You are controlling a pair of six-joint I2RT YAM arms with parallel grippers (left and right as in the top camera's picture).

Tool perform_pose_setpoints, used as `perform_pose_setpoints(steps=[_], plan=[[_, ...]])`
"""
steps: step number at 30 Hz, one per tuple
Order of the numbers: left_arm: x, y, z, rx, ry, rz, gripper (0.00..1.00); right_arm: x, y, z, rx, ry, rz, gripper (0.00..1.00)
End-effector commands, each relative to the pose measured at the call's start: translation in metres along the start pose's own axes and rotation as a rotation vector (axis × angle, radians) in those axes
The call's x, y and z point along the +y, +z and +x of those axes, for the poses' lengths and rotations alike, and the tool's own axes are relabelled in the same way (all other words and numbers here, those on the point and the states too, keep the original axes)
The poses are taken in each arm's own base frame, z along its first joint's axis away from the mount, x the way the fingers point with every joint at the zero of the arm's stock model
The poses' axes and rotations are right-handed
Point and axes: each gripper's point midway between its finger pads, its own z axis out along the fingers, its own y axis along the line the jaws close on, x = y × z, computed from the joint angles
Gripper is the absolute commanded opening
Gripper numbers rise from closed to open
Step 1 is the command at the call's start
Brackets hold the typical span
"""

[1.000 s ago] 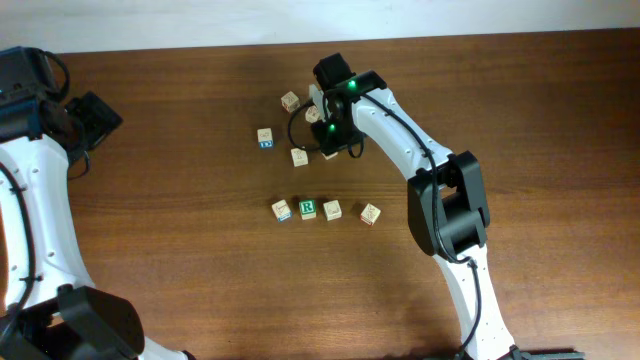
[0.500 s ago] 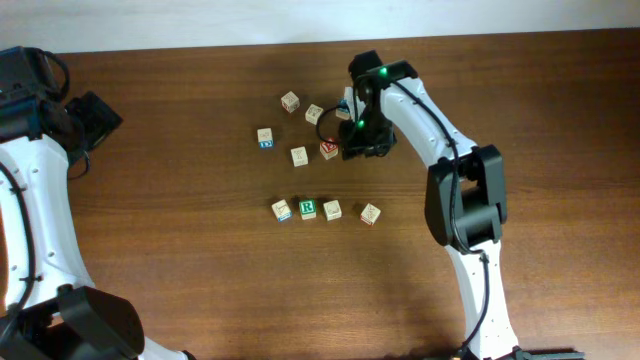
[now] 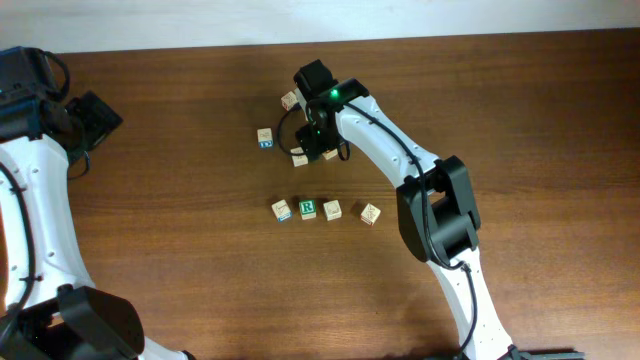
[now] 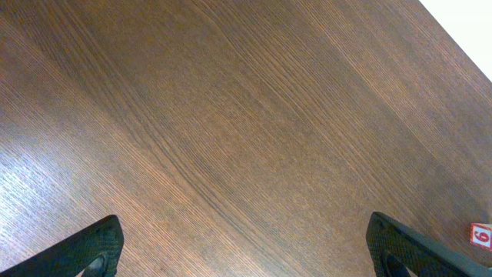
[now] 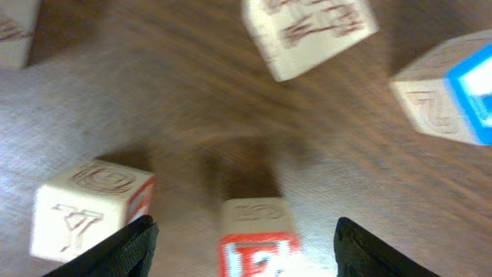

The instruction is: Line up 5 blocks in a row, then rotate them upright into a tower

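Left claw [image 4: 247, 250]: spread wide, empty.
Right claw [image 5: 242, 235]: spread wide, empty.
Red block [image 5: 258, 248]: on counter [image 5: 192, 115] between right claw's tips.

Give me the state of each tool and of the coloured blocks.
left tool, open and empty over the table.
right tool, open, gripping nothing.
red-faced block, between the right tool's fingers, not clamped.
green R block, sitting flat, R face up.
blue-faced block, resting clear of the right tool.
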Motion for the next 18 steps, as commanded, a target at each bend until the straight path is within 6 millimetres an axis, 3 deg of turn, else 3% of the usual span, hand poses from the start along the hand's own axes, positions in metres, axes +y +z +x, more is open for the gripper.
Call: perform_pose_setpoints(steps=[1, 4, 8, 14, 18], plan=[[-0.002, -0.006, -0.004, -0.015, -0.015, 0.014, 0.99, -0.022, 0.005, 0.002, 0.005, 0.039, 0.073, 0.68], [-0.002, -0.006, -0.004, -0.014, -0.016, 0.013, 0.99, -0.015, 0.006, 0.003, 0.013, 0.045, 0.015, 0.54], [-0.002, -0.006, -0.004, -0.015, -0.016, 0.014, 0.99, 0.000, 0.006, 0.003, 0.015, 0.045, -0.070, 0.54], [-0.002, -0.006, -0.004, -0.014, -0.015, 0.014, 0.99, 0.000, 0.013, 0.013, 0.054, 0.054, -0.072, 0.52], [-0.002, -0.006, -0.004, -0.015, -0.016, 0.014, 0.99, 0.000, 0.015, 0.015, 0.065, 0.070, -0.071, 0.39]])
